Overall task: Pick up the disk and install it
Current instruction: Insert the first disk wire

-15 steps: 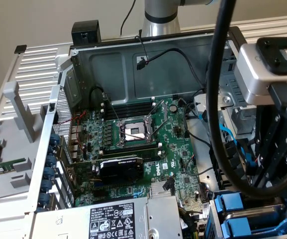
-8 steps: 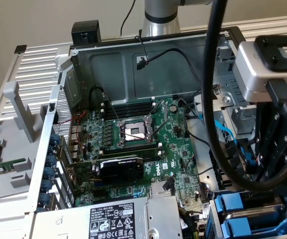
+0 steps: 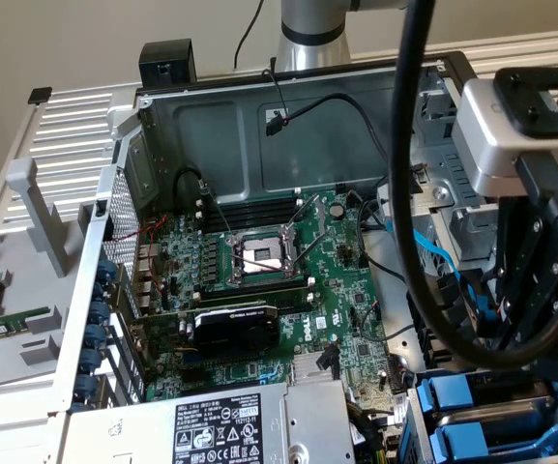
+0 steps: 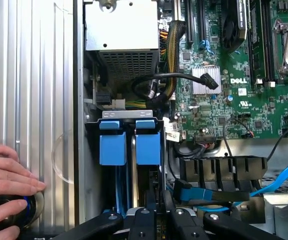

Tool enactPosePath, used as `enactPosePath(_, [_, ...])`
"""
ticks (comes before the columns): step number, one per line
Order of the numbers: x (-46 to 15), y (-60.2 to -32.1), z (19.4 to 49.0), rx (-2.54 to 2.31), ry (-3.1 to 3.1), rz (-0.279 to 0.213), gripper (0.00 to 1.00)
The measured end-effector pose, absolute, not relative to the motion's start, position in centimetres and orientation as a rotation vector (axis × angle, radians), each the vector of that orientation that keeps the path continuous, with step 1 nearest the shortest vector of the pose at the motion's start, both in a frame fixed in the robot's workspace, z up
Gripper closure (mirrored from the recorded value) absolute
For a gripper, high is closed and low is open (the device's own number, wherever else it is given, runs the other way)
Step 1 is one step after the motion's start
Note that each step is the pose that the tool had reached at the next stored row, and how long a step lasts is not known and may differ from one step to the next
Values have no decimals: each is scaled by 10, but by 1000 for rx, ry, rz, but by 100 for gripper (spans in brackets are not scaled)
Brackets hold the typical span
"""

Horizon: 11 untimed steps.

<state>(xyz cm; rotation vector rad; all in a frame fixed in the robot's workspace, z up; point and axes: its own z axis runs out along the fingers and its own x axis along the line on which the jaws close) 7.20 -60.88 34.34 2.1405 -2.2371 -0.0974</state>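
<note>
Entry: we are finding the gripper [image 4: 156, 202] hanging low over the drive cage [image 4: 91, 150], with its black linkages spreading to either side of the cage mouth. We are unable to tell whether it is open or closed, or whether it is gripping anything. It is sitting right at the near end of the disk; whether touching or just apart, we cannot tell.

The disk [image 4: 147, 146] is standing on edge in the cage, in the slot on the motherboard side, and is showing us its bright blue carrier. It is lying directly in line with the gripper, between the gripper and the power-supply box [image 4: 121, 30]. A second blue carrier [image 4: 112, 146] is sitting just beside it in the neighbouring slot, toward the case wall, with a thin silver strip between the two.

Working outward, the green motherboard [image 4: 223, 95] is running alongside the cage. It is carrying a small silver heatsink [image 4: 202, 80], and a black cable [image 4: 148, 82] is looping near the power-supply box. A blue flat cable [image 4: 278, 180] is crossing the metal bracket near the gripper.

Beyond the case wall, a person's hand [image 4: 4, 175] is resting on a ribbed aluminium surface [image 4: 34, 75] and cupping a dark round object with a blue ring [image 4: 19, 210].

In the exterior view the arm [image 3: 511, 145] is reaching down at the exterior view's right, over the blue carriers in the corner of the case.
</note>
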Motion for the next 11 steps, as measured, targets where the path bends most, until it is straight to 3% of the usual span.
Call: enactPosePath(11, [72,-609,341,2141,-2238,-94,83])
